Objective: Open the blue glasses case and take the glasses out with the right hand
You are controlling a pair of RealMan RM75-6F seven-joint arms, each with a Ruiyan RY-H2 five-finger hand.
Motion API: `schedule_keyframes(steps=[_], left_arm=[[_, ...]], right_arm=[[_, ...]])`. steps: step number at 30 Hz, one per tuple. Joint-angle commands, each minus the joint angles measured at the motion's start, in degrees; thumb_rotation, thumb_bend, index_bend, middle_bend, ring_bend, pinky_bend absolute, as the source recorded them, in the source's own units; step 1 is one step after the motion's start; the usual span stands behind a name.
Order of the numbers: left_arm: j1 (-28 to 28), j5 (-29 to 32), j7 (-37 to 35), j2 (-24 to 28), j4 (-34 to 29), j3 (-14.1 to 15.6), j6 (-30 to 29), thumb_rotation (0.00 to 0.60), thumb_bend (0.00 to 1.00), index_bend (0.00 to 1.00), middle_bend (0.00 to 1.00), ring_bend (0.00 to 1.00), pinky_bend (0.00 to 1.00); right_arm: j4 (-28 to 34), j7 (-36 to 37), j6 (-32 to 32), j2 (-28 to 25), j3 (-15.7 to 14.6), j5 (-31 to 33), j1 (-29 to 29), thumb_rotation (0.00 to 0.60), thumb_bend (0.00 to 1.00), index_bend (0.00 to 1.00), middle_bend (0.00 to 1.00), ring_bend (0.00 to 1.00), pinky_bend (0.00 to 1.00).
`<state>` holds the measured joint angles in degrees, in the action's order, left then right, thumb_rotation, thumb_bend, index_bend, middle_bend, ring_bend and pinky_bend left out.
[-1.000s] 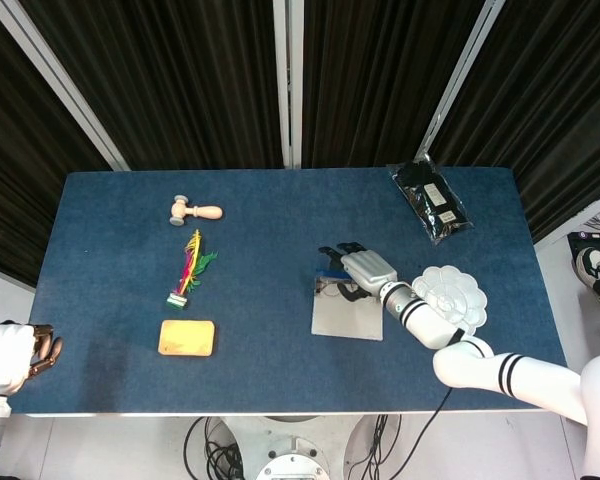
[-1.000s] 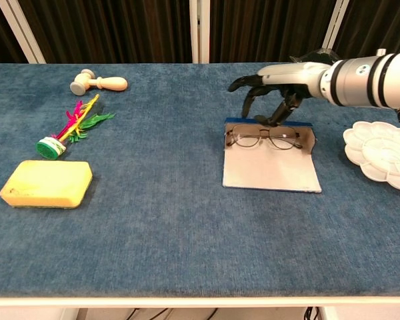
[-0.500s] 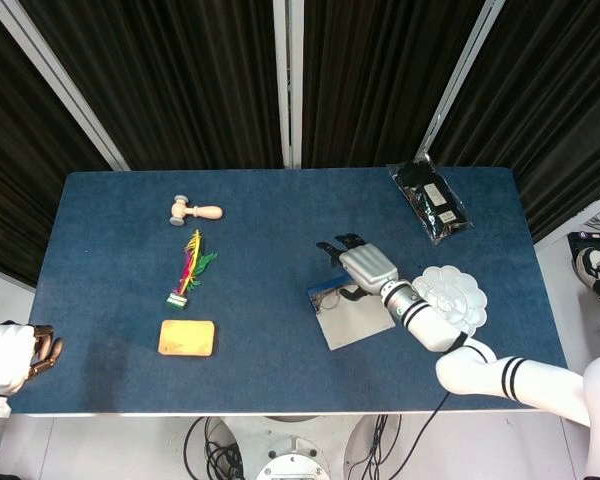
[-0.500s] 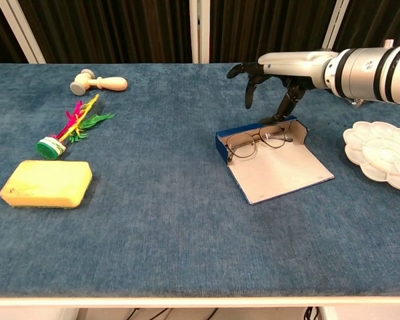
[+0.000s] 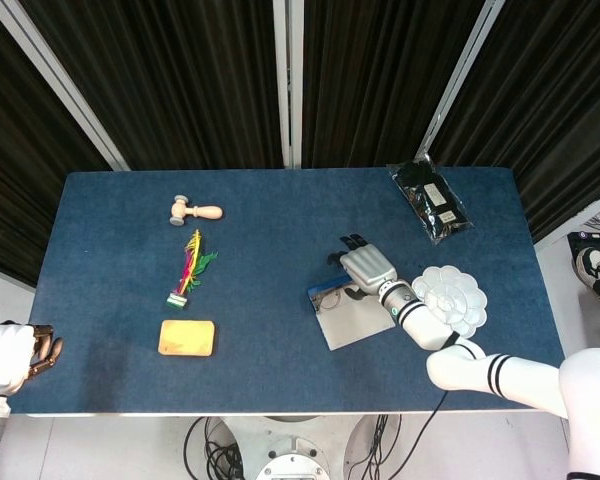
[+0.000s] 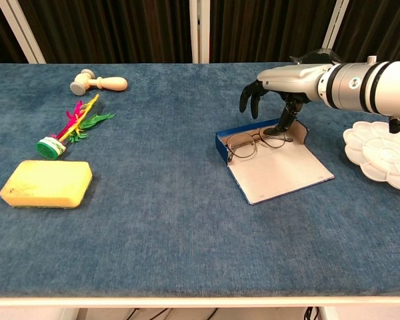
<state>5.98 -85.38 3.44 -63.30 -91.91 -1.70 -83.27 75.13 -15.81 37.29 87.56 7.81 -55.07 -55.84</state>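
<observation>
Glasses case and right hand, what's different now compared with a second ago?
The open glasses case has swung round on the table, its left end now nearer the front edge. The right hand has lowered a fingertip beside the glasses, which are still in the case, not yet gripped. The left hand, sponge, and paint palette stayed put.

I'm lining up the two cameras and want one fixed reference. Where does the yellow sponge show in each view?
Head view: the yellow sponge lies lower left of centre, near the table's front edge.
Chest view: the sponge lies at the far left, about mid-height.
Shared landmark: in both, the feathered shuttlecock lies just beyond the sponge, with the small wooden mallet further back.
</observation>
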Motion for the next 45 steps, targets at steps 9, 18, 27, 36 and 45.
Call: schedule_keyframes(steps=[9,18,27,36,45], left_arm=[[0.0,0.0,-0.1,0.0,-0.1,0.0,0.0,0.600,0.39,0.86,0.99,0.85,0.66],[0.0,0.0,-0.3,0.0,0.0,0.0,0.0,0.600,0.39,0.86,0.99,0.85,0.66],[0.0,0.0,-0.3,0.0,0.0,0.0,0.0,0.600,0.39,0.85,0.99,0.85,0.66],[0.0,0.0,-0.3,0.0,0.1,0.0,0.0,0.600,0.39,0.85,0.99,0.85,0.66],[0.0,-0.1,-0.4,0.0,0.1,0.0,0.0,0.600,0.39,0.85,0.99,0.85,0.66]], right_arm=[[-1.3,-1.4,-0.4,1.1,-0.3,2.0,-1.0,0.600,0.32,0.37,0.30,0.00,0.00],[-1.7,-2.0,-0.6,1.5,-0.6,3.2,-1.4,0.600,0.33,0.42,0.30,0.00,0.00],[-1.5,-2.2,-0.6,1.3,-0.8,3.8,-1.6,0.600,0.37,0.43,0.30,0.00,0.00],[-1.6,-2.2,-0.7,1.4,-0.9,4.0,-1.8,0.600,0.40,0.49,0.31,0.00,0.00],[-1.9,-2.2,1.5,2.0,-0.4,3.4,-1.5,0.600,0.41,0.60,0.33,0.00,0.00]])
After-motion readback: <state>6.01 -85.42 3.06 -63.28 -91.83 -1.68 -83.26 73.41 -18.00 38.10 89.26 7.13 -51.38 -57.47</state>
